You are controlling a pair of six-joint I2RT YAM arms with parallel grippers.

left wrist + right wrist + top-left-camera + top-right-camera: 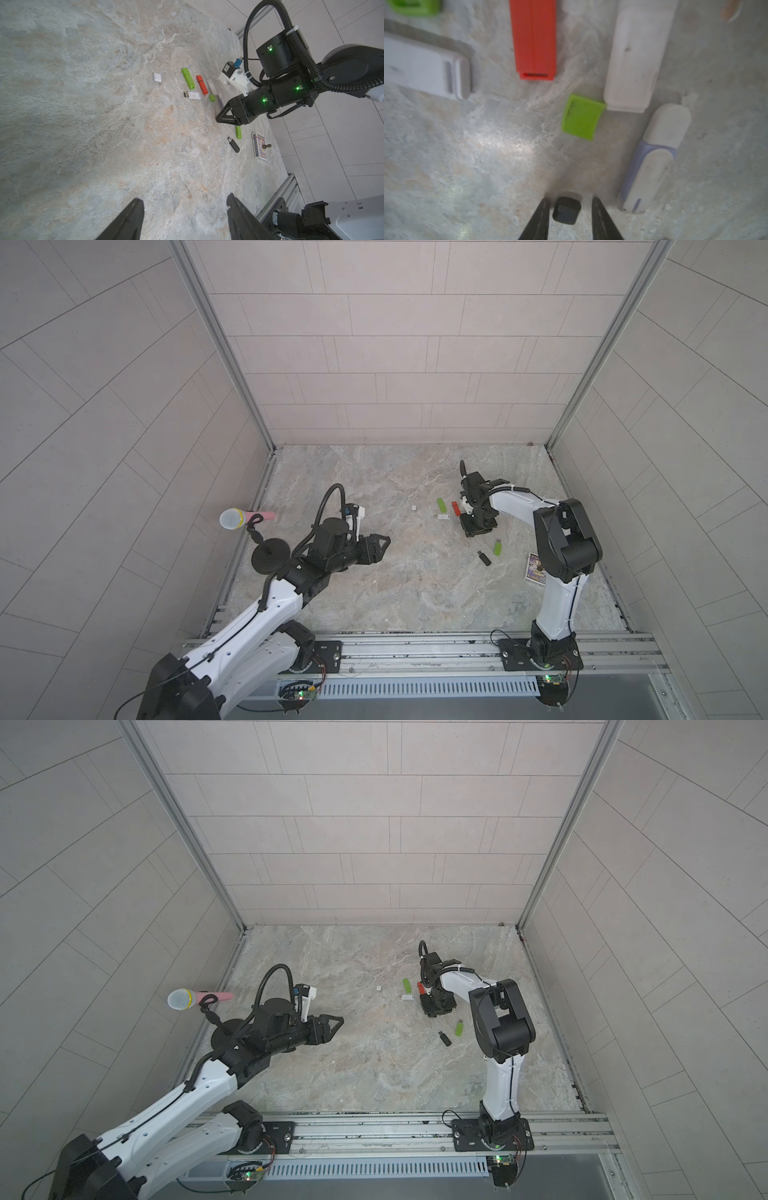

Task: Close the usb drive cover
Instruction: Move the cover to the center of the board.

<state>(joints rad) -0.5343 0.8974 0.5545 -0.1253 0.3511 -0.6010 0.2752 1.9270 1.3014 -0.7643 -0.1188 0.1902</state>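
A small black cap (566, 211) is straddled by the right gripper (570, 199), its jaws narrowly parted and not yet clamped. Picking up the cap is judged the step in hand. Closing is called for next, then carriage to the uncapped black usb drive (484, 558), laid near the gripper toward the arm's base (540, 649), plug bared. The left gripper (184, 197) is held wide open, empty.

The left arm (257, 620) stretches in from the near left, left gripper (185, 204) held level, jaws wide apart. The right arm (559, 601) arches far right, right gripper (570, 202) pointing down, jaws narrowly parted.
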